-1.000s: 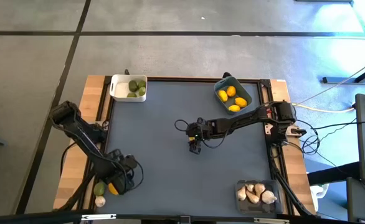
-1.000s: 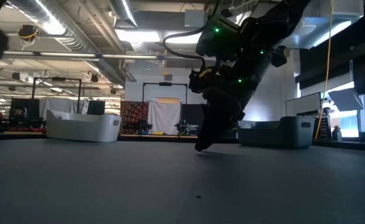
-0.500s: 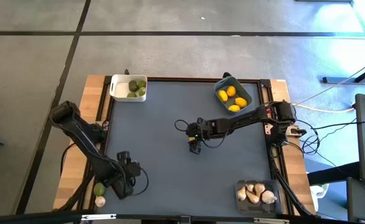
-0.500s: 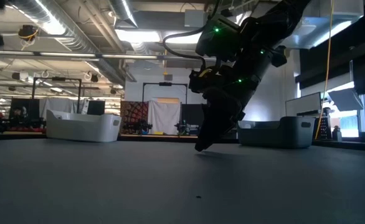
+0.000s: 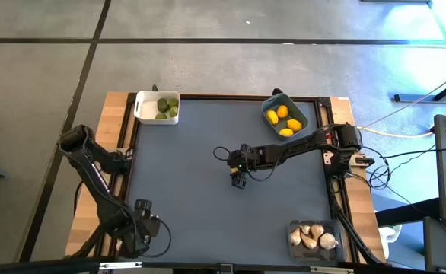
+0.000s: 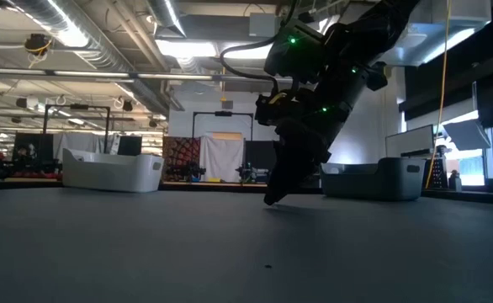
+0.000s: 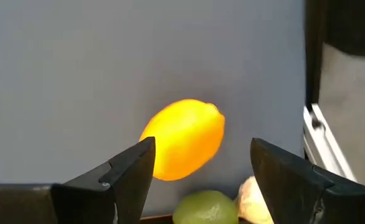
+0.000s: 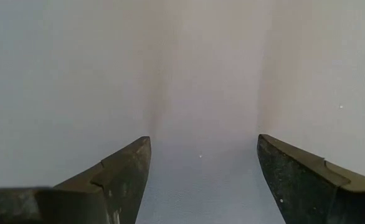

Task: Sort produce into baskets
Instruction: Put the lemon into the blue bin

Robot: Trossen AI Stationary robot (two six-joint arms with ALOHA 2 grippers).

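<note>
Grey-blue matting covers the table (image 5: 208,167), and on it the right gripper (image 5: 238,181) stands mid-table, tips down on the bare surface, fingers spread with nothing between them. Beyond it sits the blue-grey basket (image 5: 269,103) with four lemons inside; the white basket (image 5: 141,107) holding green fruits lies off toward the other far corner, and the clear basket (image 5: 293,228) of garlic sits at the near edge on its own side. The left gripper (image 7: 198,171) hovers at the near left corner, fingers apart, a lemon (image 7: 184,138) just ahead between them, a green fruit (image 7: 206,207) and a garlic bulb (image 7: 255,200) close under it.
</note>
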